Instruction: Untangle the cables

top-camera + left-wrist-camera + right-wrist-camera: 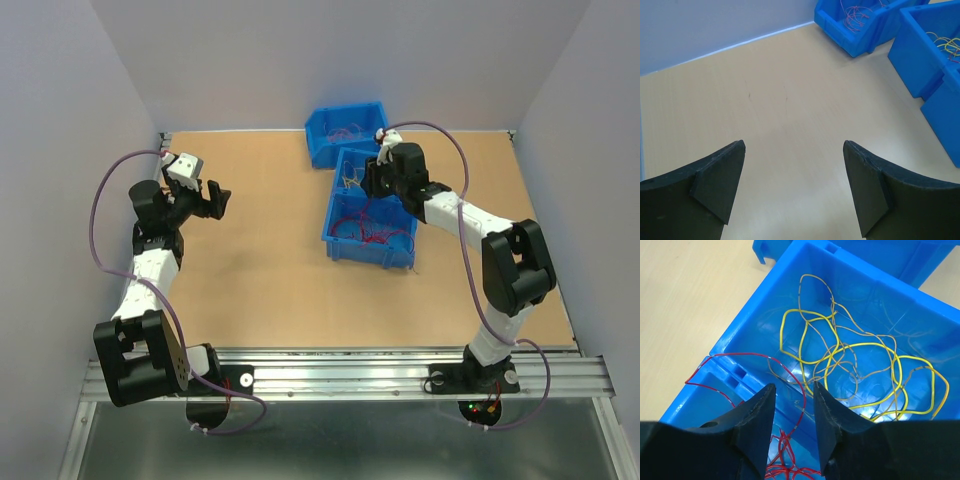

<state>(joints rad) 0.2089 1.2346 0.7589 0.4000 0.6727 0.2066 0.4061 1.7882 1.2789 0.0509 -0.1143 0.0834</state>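
The cables lie in three blue bins. Yellow and orange cables (860,347) loop in the middle bin (740,330). A red tangle (790,467) fills the near bin (350,250). One red cable (765,356) arches over the wall between these bins and runs down between the fingers of my right gripper (793,386). Its jaws stand narrowly apart around that strand, just above the wall, without pinching it. In the overhead view the right gripper (372,180) hangs over the middle bin. My left gripper (794,144) is wide open and holds nothing above bare table, left of the bins.
A third blue bin (318,135) at the back holds thin reddish wires (855,15). The bins cluster at the table's middle back. Grey walls close the table on the left, back and right. A metal rail (340,375) carries the arm bases at the near edge.
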